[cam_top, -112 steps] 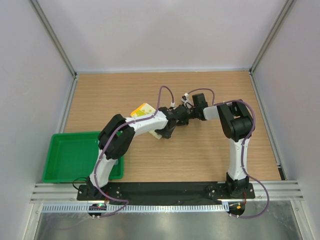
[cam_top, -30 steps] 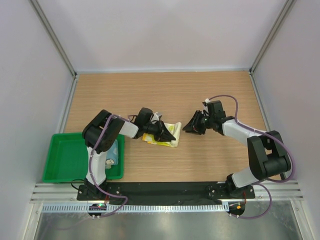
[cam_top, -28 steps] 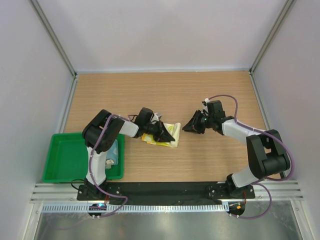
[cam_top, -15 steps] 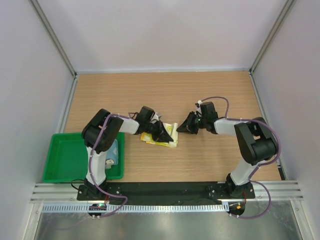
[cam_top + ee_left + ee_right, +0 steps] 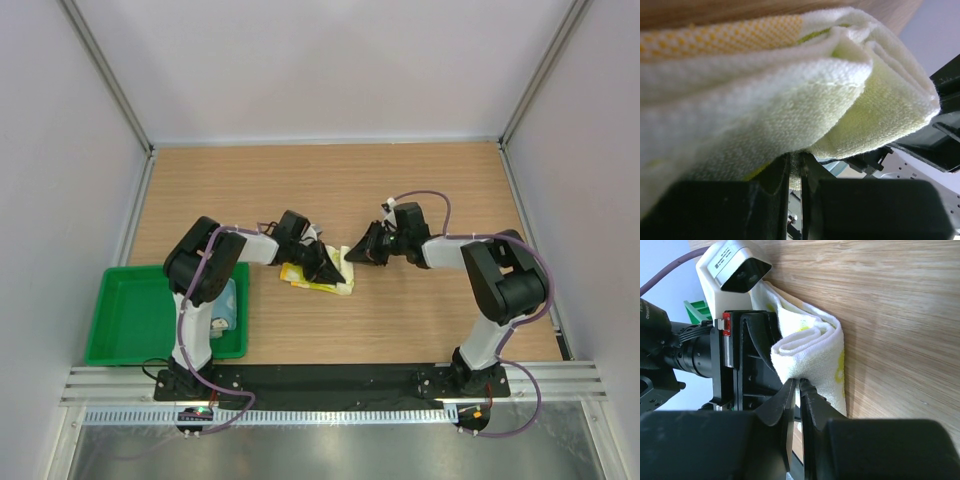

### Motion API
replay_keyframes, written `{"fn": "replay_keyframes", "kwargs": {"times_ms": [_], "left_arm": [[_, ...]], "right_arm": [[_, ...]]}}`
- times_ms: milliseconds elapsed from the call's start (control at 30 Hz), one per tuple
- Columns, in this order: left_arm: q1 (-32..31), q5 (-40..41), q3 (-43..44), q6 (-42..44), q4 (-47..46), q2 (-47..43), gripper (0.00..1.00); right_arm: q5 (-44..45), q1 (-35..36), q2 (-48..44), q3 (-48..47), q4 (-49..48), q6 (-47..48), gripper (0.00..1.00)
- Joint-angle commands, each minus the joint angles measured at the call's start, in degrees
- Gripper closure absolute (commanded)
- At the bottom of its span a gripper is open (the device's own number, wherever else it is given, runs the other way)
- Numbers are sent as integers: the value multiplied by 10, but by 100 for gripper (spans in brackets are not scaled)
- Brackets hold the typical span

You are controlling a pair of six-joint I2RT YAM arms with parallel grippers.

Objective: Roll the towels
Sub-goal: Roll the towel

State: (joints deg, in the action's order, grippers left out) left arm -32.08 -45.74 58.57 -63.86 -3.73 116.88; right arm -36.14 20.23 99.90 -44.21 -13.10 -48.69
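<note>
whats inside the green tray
A light blue towel lies at the right end of the green tray. The left arm crosses above it and covers part of it, so its full outline and pattern cannot be made out.

– what are the arms built like?
– the left arm [image 5: 200, 335] and right arm [image 5: 478, 335] match: white links between chunky black joints, and a grey-purple cable [image 5: 420, 192] loops back from each gripper.
– and the ends?
– the left gripper [image 5: 796, 162] and right gripper [image 5: 797, 384] are black with flat, tapered fingers. just behind the left gripper sits a white camera housing [image 5: 727, 262] with a dark lens and a printed label, then a small red tab [image 5: 726, 324] and a black ringed cylinder [image 5: 687, 352].
</note>
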Motion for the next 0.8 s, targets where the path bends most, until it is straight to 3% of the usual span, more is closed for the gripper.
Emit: {"fn": "replay_keyframes", "kwargs": {"times_ms": [0,367,767], "left_arm": [[8,35,0,19,58,29,100],[10,27,3,19,61,33,100],[13,18,1,15,61,24,100]], "right_arm": [[-18,11,2,-18,-46,-4,84],[-39,27,-9,-1,-58,7,84],[-31,26,67,-21,-76,17,84]]}}
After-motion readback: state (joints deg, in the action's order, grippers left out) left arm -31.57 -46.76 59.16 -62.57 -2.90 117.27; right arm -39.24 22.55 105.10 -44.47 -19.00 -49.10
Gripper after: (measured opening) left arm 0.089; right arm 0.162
